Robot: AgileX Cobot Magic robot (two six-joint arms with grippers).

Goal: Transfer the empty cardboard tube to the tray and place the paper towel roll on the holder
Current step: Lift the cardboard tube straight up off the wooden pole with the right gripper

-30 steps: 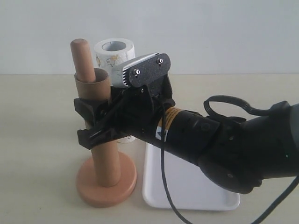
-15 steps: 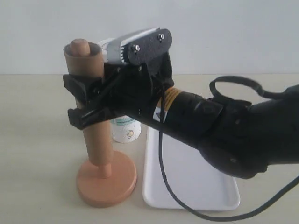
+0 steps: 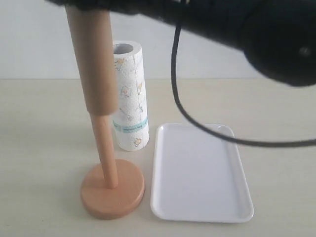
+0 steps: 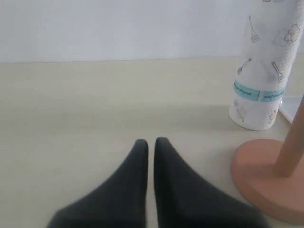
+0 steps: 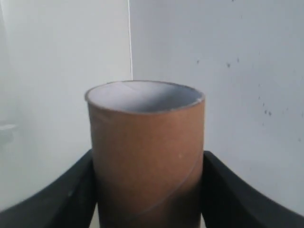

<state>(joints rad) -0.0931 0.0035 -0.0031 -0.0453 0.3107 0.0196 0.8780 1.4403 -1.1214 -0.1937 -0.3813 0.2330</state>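
Observation:
The brown cardboard tube [image 3: 93,61] hangs upright, lifted high over the wooden holder [image 3: 112,193], with its lower end still round the middle of the slim post [image 3: 107,153]. My right gripper [image 5: 147,178] is shut on the tube [image 5: 145,152], one black finger on each side; in the exterior view the gripper is cut off at the top edge. The paper towel roll [image 3: 130,96] stands behind the holder, and it shows in the left wrist view as the roll [image 4: 266,71]. My left gripper [image 4: 150,142] is shut and empty above the table, left of the holder base [image 4: 266,178]. The white tray [image 3: 201,173] lies right of the holder.
The right arm [image 3: 232,24] crosses the top of the exterior view, and its black cable [image 3: 197,118] loops down over the tray's far end. A pale wall stands behind the beige table [image 3: 39,148].
My right gripper has risen steeply with the tube, from mid-post to above the frame's top. The tube now covers only the post's upper part, and the roll behind is unblocked.

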